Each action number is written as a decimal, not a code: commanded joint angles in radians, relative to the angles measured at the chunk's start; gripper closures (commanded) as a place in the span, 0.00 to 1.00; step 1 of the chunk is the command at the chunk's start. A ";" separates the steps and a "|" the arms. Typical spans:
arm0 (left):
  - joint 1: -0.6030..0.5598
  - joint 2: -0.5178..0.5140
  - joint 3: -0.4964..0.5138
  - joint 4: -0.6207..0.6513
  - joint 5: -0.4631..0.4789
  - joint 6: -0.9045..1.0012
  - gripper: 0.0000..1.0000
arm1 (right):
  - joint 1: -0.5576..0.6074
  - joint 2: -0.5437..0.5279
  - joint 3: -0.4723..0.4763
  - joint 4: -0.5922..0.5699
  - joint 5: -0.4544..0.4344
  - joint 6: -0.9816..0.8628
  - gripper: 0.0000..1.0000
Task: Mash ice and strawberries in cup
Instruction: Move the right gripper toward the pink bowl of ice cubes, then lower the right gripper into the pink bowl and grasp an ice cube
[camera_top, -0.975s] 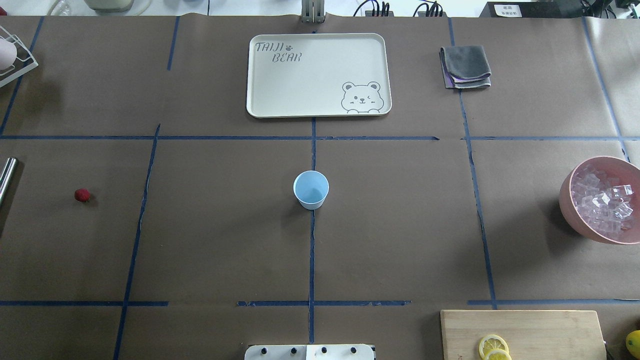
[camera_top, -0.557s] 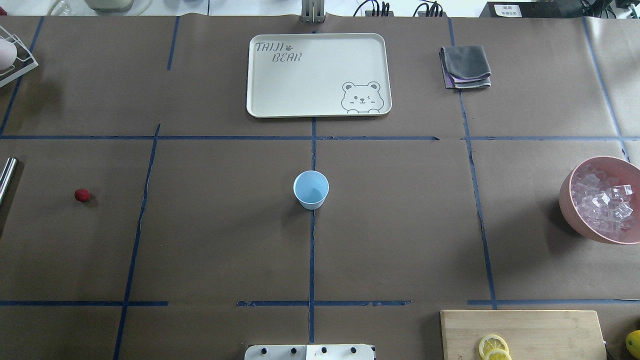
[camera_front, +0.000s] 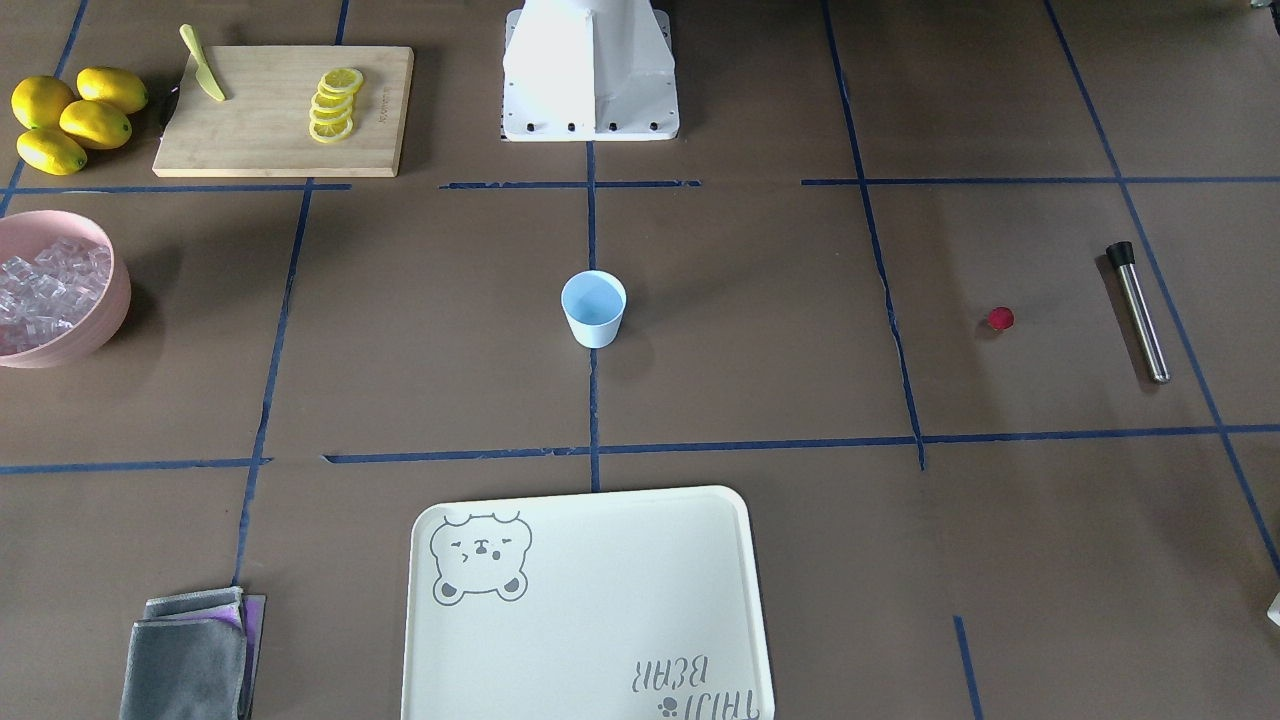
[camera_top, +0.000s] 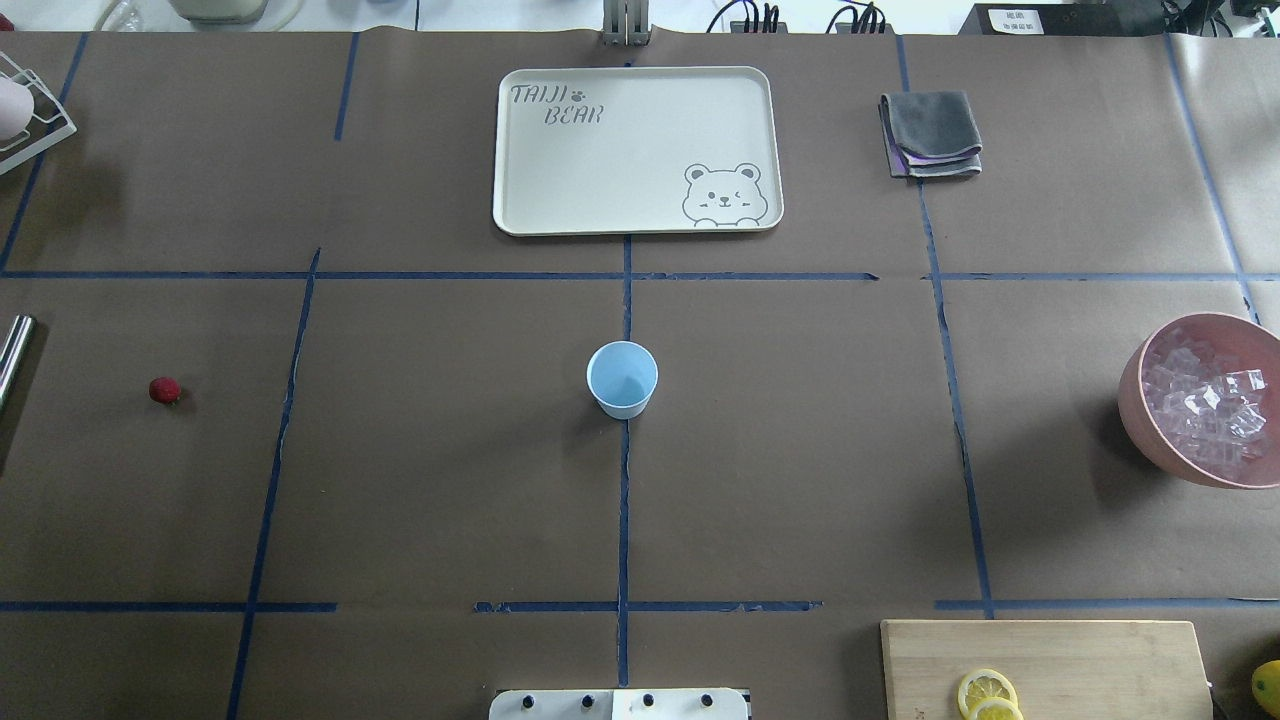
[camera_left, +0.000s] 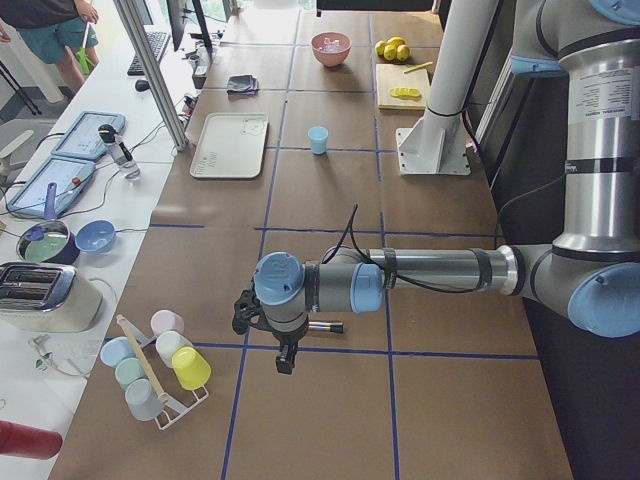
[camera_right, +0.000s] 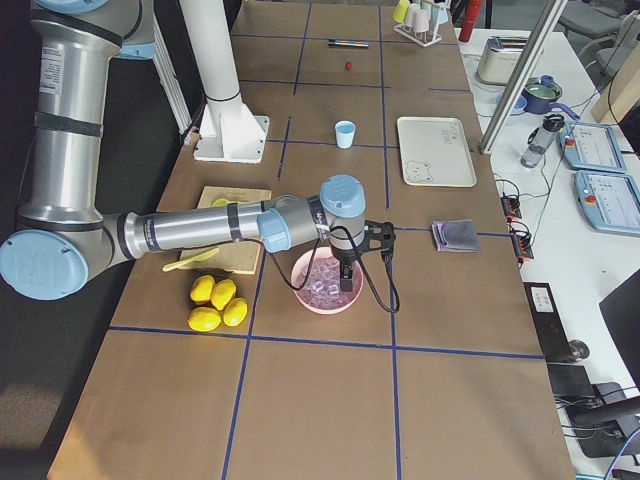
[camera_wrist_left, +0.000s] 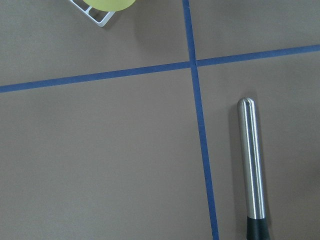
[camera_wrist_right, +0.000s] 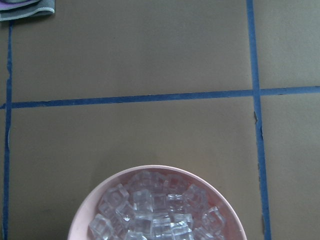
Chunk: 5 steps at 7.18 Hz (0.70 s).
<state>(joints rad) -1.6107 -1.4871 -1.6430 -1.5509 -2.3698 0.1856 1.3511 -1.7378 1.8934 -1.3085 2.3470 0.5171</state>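
Observation:
The light-blue cup (camera_top: 622, 378) stands upright and empty at the table's middle; it also shows in the front view (camera_front: 593, 308). The strawberry (camera_top: 164, 390) lies alone on the left side. The ice (camera_top: 1205, 400) fills a pink bowl (camera_top: 1130, 390) at the right edge, and the right wrist view looks down on it (camera_wrist_right: 155, 210). My right gripper (camera_right: 347, 278) hangs over that bowl. My left gripper (camera_left: 284, 358) hangs over a steel muddler (camera_wrist_left: 251, 160) far left. I cannot tell whether either gripper is open or shut.
A cream bear tray (camera_top: 637, 150) and a folded grey cloth (camera_top: 931, 133) lie at the far side. A cutting board (camera_front: 285, 108) with lemon slices, a knife and whole lemons (camera_front: 70, 118) sits near the base. A rack of cups (camera_left: 160, 365) stands far left.

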 joint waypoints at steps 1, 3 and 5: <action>0.002 0.001 -0.001 0.000 0.000 0.000 0.00 | -0.126 -0.017 0.004 0.095 -0.085 0.269 0.01; 0.012 0.001 -0.003 0.000 0.000 0.000 0.00 | -0.153 -0.061 -0.008 0.127 -0.156 0.385 0.02; 0.014 0.001 -0.006 -0.002 0.000 0.000 0.00 | -0.171 -0.110 -0.039 0.214 -0.160 0.388 0.04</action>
<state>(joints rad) -1.5983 -1.4864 -1.6474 -1.5512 -2.3700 0.1856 1.1936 -1.8206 1.8738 -1.1458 2.1940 0.8949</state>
